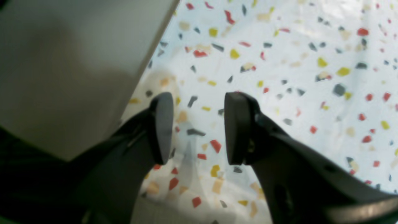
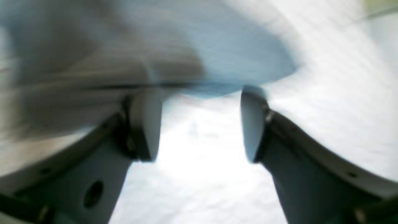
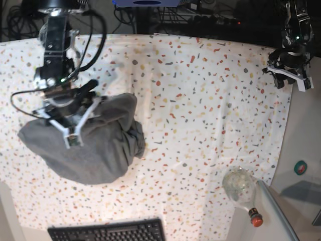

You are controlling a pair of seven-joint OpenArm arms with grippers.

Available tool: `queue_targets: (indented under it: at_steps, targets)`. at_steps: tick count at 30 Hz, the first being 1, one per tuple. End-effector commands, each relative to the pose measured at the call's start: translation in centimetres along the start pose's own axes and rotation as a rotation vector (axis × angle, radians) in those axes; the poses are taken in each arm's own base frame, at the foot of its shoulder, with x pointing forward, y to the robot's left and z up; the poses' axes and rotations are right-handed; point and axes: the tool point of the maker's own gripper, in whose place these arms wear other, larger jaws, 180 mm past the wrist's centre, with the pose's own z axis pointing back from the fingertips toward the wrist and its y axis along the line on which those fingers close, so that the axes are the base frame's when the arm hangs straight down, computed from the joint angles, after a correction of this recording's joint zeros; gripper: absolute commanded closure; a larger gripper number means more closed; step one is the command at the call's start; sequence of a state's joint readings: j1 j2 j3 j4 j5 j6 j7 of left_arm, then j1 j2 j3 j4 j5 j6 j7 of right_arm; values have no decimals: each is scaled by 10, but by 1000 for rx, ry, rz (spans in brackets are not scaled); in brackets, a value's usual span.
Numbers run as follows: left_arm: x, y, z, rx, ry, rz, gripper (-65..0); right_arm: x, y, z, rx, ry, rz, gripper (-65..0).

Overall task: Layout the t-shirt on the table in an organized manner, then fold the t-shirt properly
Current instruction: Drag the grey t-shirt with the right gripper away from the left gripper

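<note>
The t-shirt (image 3: 90,145) is lying in a lump at nine o'clock on the table (image 3: 200,110). The right gripper (image 3: 70,118) is hanging over it, fingers apart, holding nothing. The left gripper (image 1: 197,129), at two o'clock, is sitting with fingers apart; next, I think, both must grab edges and spread it flat.

The t-shirt (image 3: 93,143) is bunched in a heap at the table's (image 3: 210,100) left side, with the right gripper (image 3: 70,120) positioned over it, jaws spread.
</note>
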State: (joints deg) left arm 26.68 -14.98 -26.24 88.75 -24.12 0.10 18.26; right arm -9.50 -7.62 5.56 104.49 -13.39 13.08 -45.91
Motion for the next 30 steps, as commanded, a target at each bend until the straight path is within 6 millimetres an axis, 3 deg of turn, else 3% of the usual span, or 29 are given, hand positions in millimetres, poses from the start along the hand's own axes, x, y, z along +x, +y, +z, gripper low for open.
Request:
queue_targets:
  at_steps: [1,5,10,14,19,23,28,30]
  targets:
    - [15,2,1,-1,-47,-12,-257,7,-8,7,-42,-35,7,-363]
    - [16,0,0,-6,-48,-13,-257,-17,53,14,110,4,27,-363]
    - [14,1,0,-4,-44,-13,-257,-35,78,3,259,77,-349,-365]
    - [15,3,1,3,-46,-11,-257,-37,82,-13,361,70,-543,-365]
    - [15,7,1,8,-45,-16,-257,-44,72,-41,354,93,-658,-365]
    - [15,6,1,8,-45,-16,-257,-47,73,-48,365,111,-701,-365]
    - [13,3,1,1,-41,-16,-257,-27,66,-59,356,56,-705,-360]
    - [12,1,0,-4,-40,-15,-257,-24,68,-58,365,50,-699,-300]
